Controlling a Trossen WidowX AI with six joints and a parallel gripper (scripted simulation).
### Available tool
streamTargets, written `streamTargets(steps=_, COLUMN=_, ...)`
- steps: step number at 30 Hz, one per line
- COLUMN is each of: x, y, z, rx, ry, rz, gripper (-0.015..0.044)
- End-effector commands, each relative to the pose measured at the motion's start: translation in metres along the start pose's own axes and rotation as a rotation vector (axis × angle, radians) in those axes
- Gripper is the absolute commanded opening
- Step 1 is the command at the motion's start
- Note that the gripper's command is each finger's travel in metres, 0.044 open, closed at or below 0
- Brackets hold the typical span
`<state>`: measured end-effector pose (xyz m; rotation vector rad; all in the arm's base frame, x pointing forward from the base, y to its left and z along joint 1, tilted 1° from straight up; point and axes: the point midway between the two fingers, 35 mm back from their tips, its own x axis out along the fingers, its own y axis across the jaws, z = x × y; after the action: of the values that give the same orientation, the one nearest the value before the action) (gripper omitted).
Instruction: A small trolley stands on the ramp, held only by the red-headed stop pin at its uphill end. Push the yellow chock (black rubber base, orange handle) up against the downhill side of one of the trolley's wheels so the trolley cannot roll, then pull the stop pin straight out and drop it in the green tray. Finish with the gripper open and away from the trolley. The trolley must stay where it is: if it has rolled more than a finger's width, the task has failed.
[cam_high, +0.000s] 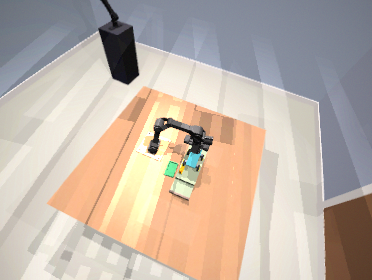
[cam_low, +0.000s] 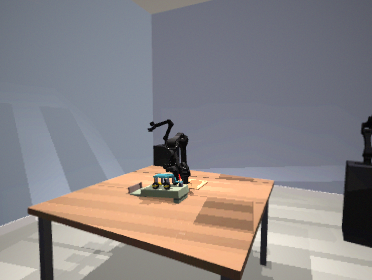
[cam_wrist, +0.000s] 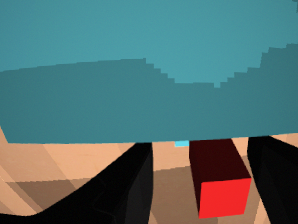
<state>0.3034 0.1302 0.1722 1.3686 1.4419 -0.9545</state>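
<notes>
The blue trolley (cam_high: 193, 160) (cam_low: 164, 176) (cam_wrist: 140, 40) stands on the pale green ramp (cam_high: 182, 189) (cam_low: 162, 192). The red-headed stop pin (cam_low: 180, 177) (cam_wrist: 225, 197) is at the trolley's uphill end. My gripper (cam_wrist: 201, 146) is partly open, with its black fingers on either side of the pin head and a gap to each; the head is nearer the right finger. The yellow chock (cam_high: 182, 169) is at the trolley's downhill end, on the tray side; whether it touches a wheel is too small to tell. The green tray (cam_high: 171, 169) lies beside the ramp.
The trolley's blue body fills the upper wrist view, very close to the fingers. The arm's base (cam_high: 153, 148) stands on the wooden table (cam_high: 120, 195) (cam_low: 115, 205), within a pale outline. A dark pedestal (cam_high: 120, 55) (cam_low: 358, 200) stands off the table.
</notes>
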Motion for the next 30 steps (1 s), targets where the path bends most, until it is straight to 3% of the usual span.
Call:
streamTargets(steps=1, x=0.007, y=-0.002, z=0.000, rx=0.005, ry=0.000, rz=-0.005, gripper=0.0190)
streamTargets(steps=4, x=0.009, y=-0.002, z=0.000, rx=0.005, ry=0.000, rz=-0.005, gripper=0.0190)
streamTargets(steps=8, x=0.005, y=-0.001, z=0.000, rx=0.000, ry=0.000, rz=-0.001, gripper=0.0085)
streamTargets(steps=18, x=0.005, y=-0.001, z=0.000, rx=0.000, ry=0.000, rz=-0.001, gripper=0.0000)
streamTargets(steps=30, x=-0.003, y=-0.003, z=-0.001, rx=0.005, ry=0.000, rz=-0.005, gripper=0.0000)
